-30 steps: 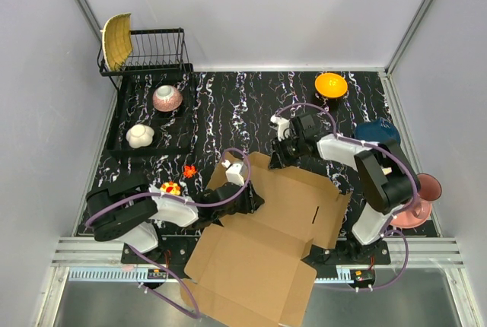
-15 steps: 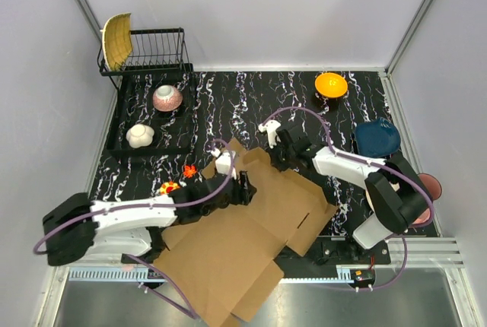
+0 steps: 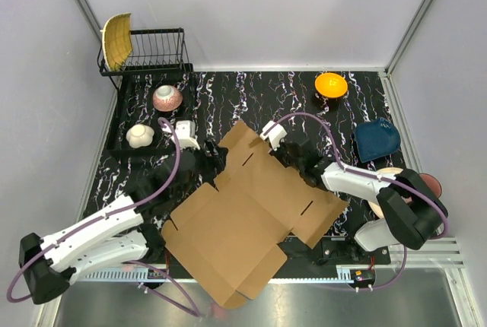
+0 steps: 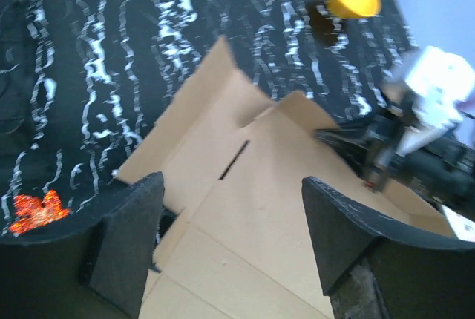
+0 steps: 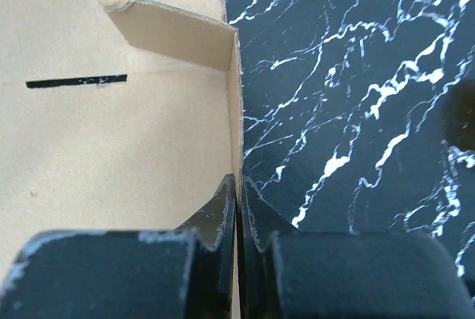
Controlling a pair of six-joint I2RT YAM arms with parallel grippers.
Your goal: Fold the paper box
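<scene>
The paper box [image 3: 243, 220] is a large brown cardboard sheet with flaps, lying mostly flat in the middle of the table, its near corner over the front edge. My left gripper [image 3: 211, 157] is at the box's far left corner. In the left wrist view it [image 4: 234, 245] is open above the cardboard [image 4: 245, 208], with nothing between its fingers. My right gripper [image 3: 294, 161] is at the box's far right edge. The right wrist view shows it [image 5: 237, 200] shut on the thin edge of a raised flap [image 5: 185, 37] of the box [image 5: 111, 148].
An orange bowl [image 3: 331, 84] stands at the back right and a blue bowl [image 3: 377, 138] and pink plate [image 3: 430, 186] at the right. A black tray [image 3: 122, 125] at the back left holds a pink bowl [image 3: 167, 97] and a white bowl [image 3: 140, 135], behind it a dish rack [image 3: 152, 49]. A small red-orange piece [image 4: 33, 211] lies left of the box.
My left gripper has opened and drawn back off the box toward the far left. The box has slid and turned to the left. My right gripper has closed on the flap edge.
</scene>
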